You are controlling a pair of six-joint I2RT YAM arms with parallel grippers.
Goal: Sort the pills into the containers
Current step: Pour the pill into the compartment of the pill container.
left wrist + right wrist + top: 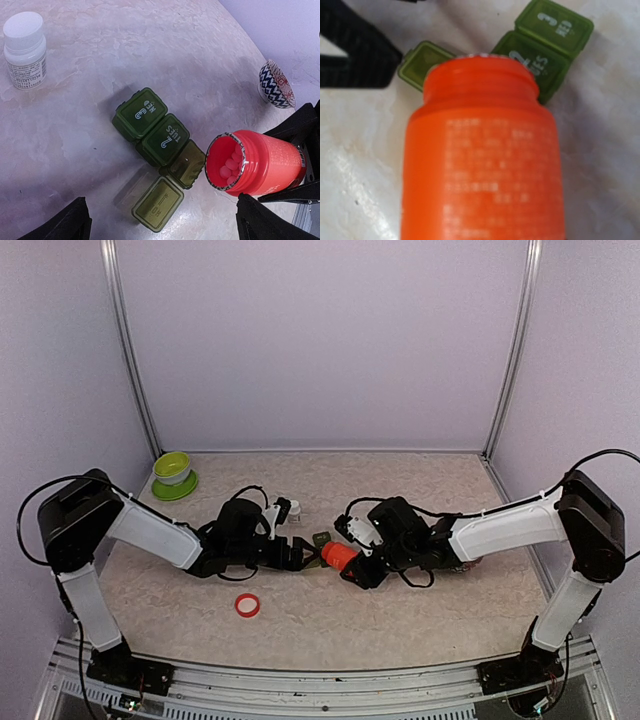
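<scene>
The containers [165,140] are three dark green boxes in a row on the table, also seen in the top view as the containers [321,539]. The boxes marked 3 and 2 are closed. The third box [187,164] is open, with its lid [158,204] folded out flat, and no pill shows inside. My right gripper [362,562] is shut on an uncapped orange bottle [260,162]. The bottle lies tilted on its side with its mouth beside the open box. Pink pills [231,167] sit inside the neck. My left gripper [161,212] hangs open over the lid, holding nothing.
A white capped bottle [24,50] stands beyond the boxes. A blue-patterned bowl [276,85] sits to the right, behind the orange bottle. A red cap [247,605] lies near the front, and a lime-green bowl [173,472] on a plate is at the back left corner.
</scene>
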